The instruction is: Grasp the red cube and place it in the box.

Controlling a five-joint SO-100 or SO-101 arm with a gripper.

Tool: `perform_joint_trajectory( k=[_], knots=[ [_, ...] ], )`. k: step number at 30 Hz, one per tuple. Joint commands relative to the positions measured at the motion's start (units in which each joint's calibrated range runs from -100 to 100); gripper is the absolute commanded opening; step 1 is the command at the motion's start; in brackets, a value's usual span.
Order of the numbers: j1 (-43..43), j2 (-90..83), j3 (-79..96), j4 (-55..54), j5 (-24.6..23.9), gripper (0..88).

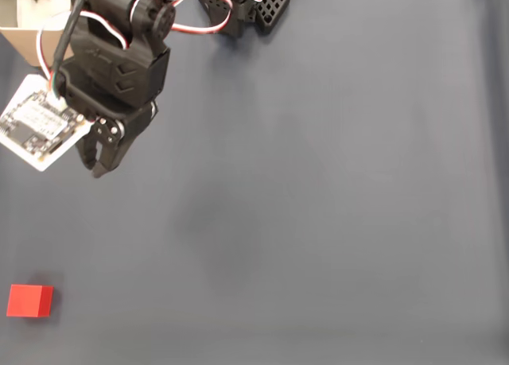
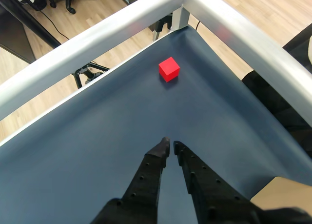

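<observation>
The red cube (image 1: pixel 29 300) lies on the dark mat near the bottom left corner of the fixed view; in the wrist view the red cube (image 2: pixel 168 69) sits ahead of the fingers, close to the table corner. My gripper (image 1: pixel 97 165) hangs over the mat at the upper left, well above the cube in that view. In the wrist view the gripper (image 2: pixel 170 146) has its black fingertips almost touching, with nothing between them. The box (image 1: pixel 32 33) stands at the top left corner, partly behind the arm; a tan corner of the box (image 2: pixel 287 194) shows in the wrist view.
A white circuit board (image 1: pixel 38 125) hangs from the arm, on the left in the fixed view. The arm's base (image 1: pixel 246 7) is at the top middle. Metal rails (image 2: pixel 234 24) border the table corner beyond the cube. The mat stretches open to the right.
</observation>
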Motion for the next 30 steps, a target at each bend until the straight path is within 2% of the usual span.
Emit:
perform_joint_trajectory(
  k=[1,19,30],
  knots=[
    [0.4,1.4,-5.6,-0.2,-0.6,0.0],
    [-2.0,18.4,-24.8,-0.8,-0.3,2.2],
    [-1.0,27.3,-30.8,-2.0,0.2,17.5]
  ],
)
